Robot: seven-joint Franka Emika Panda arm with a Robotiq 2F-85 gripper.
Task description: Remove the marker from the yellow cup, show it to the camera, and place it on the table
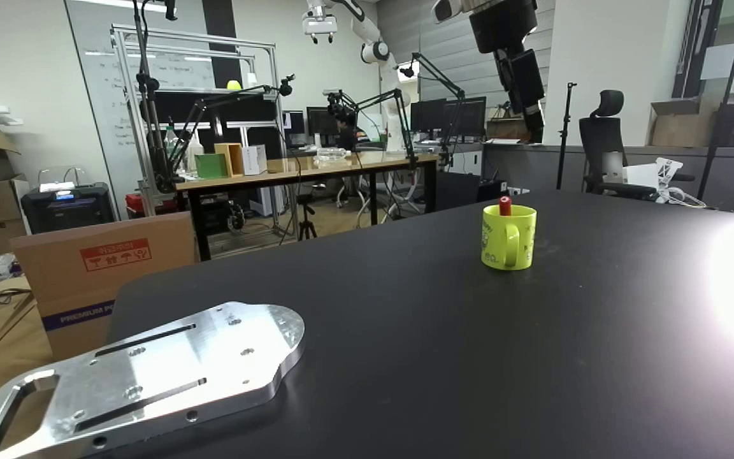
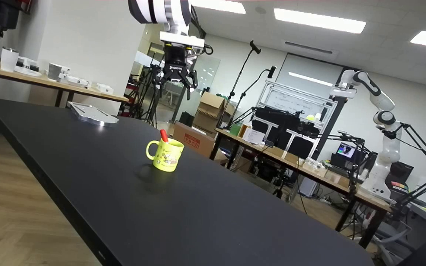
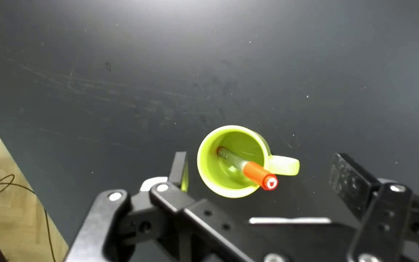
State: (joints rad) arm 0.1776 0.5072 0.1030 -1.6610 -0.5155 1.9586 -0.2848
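Observation:
The yellow cup (image 1: 493,243) stands upright on the black table (image 1: 405,370); it also shows in an exterior view (image 2: 167,159) and in the wrist view (image 3: 203,167). The marker (image 3: 257,173) leans inside the cup, its red-orange cap sticking out past the rim near the handle. It also shows in both exterior views (image 1: 505,205) (image 2: 164,135). My gripper (image 2: 174,90) is open and empty, well above the table and apart from the cup. In the wrist view the open fingers (image 3: 262,169) appear on either side of the cup and marker.
A silver metal plate (image 1: 214,357) lies on the table near one end, also in an exterior view (image 2: 93,114). A cardboard box (image 1: 112,274) stands on the floor beside the table. A wooden workbench (image 1: 341,167) with equipment stands behind. The table edge (image 3: 20,174) shows in the wrist view.

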